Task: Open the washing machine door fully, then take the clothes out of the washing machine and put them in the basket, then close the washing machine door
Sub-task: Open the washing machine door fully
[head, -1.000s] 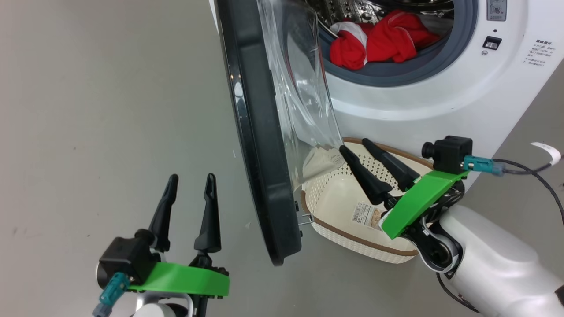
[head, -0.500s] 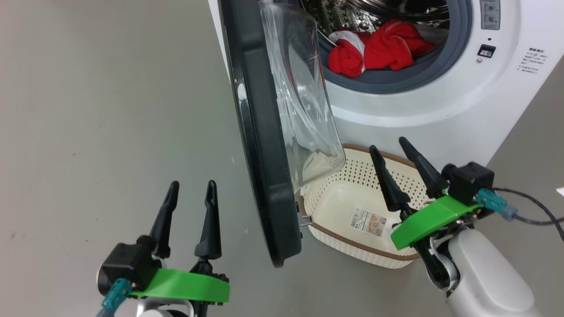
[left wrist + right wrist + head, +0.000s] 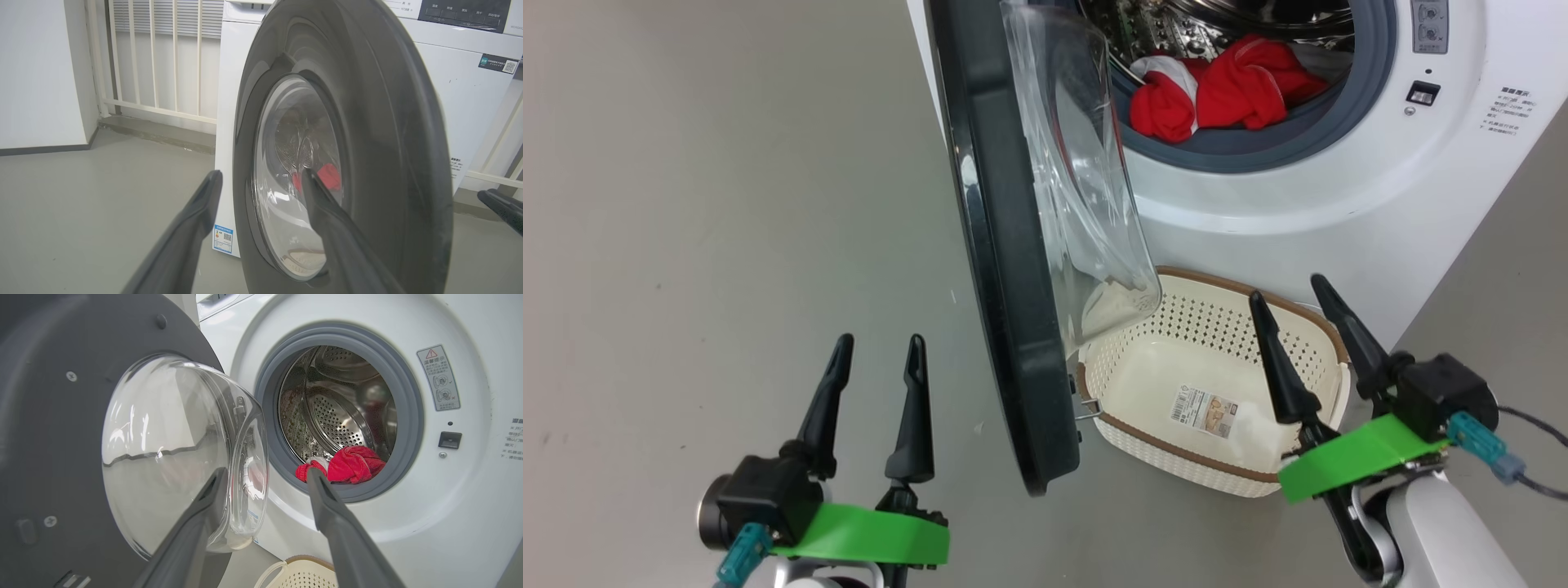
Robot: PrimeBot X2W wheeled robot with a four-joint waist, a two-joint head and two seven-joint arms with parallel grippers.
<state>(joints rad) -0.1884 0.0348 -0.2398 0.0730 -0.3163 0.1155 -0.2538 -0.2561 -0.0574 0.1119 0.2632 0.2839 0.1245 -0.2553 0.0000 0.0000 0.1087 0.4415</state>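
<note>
The white washing machine (image 3: 1298, 212) stands ahead, and its black door (image 3: 1005, 269) is swung out, edge-on to the head view, with the glass bowl (image 3: 1078, 188) bulging toward the drum. Red and white clothes (image 3: 1217, 90) lie at the front of the steel drum (image 3: 339, 412). The cream basket (image 3: 1176, 327) sits on the floor below the opening, holding nothing but its label. My left gripper (image 3: 880, 341) is open, on the door's outer side. My right gripper (image 3: 1285, 290) is open above the basket's right end, its fingers pointing at the clothes (image 3: 347, 463).
Grey floor (image 3: 727, 204) spreads wide to the left of the door. A white railing (image 3: 163, 61) and a wall stand behind the machine's left side. The door latch socket (image 3: 449, 439) and a warning sticker (image 3: 439, 377) sit right of the opening. A cable (image 3: 1535, 416) trails from the right wrist.
My right gripper has drawn back from over the basket's middle toward its right end and turned its fingers up toward the drum. The left gripper has stayed put.
</note>
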